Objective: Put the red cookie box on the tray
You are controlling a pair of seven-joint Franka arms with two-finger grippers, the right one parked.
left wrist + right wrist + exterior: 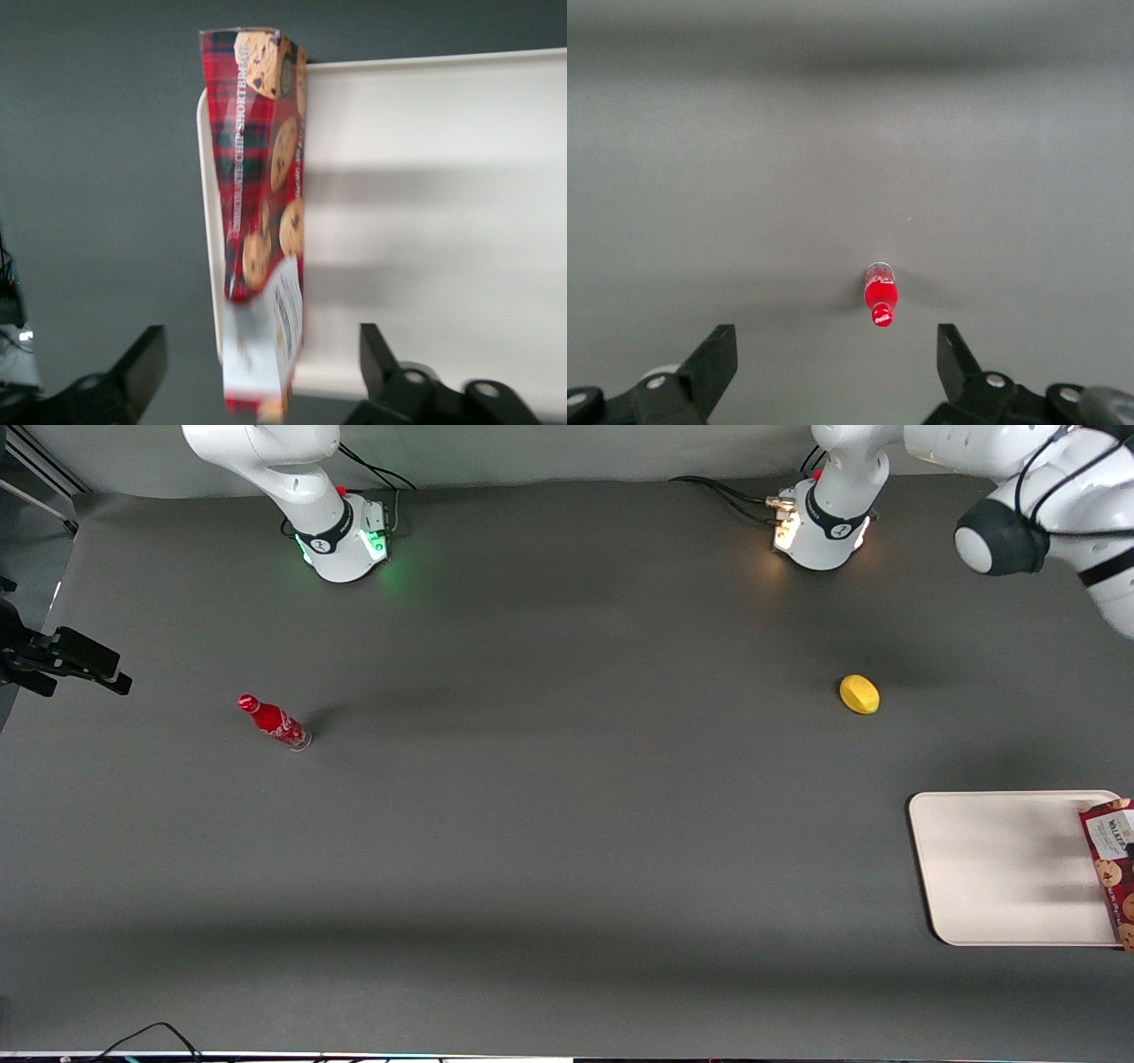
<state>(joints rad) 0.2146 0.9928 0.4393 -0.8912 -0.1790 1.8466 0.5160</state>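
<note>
Left wrist view: the gripper [261,372] hangs above the box [261,177] with its fingers [142,363] spread wide, one to each side of the carton's white end, touching neither face and holding nothing. The box lies along one short edge of the tray [443,221], apparently resting on the low rim; whether it sits partly on the tray floor or overhangs the table cannot be told. Judged by its look, the box is a light, slim cardboard carton: stiff along its length but easily dented across the broad printed faces, with a glossy skin that may slip under smooth pads. The best hold is probably across the narrow width near mid-length, with moderate squeeze, so that it does not pivot or crush; a grasp at the white end would let the long body swing.

Front view: the box [1112,868] appears at the tray [1001,868] edge toward the working arm's end of the table, partly cut off by the frame. A lemon [859,694] lies farther from the camera than the tray and well apart from it. A bottle [275,723] stands well away from the tray, toward the parked arm's end. Nothing lies on the tray floor to obstruct placement; the rim under the box is the only likely snag.
</note>
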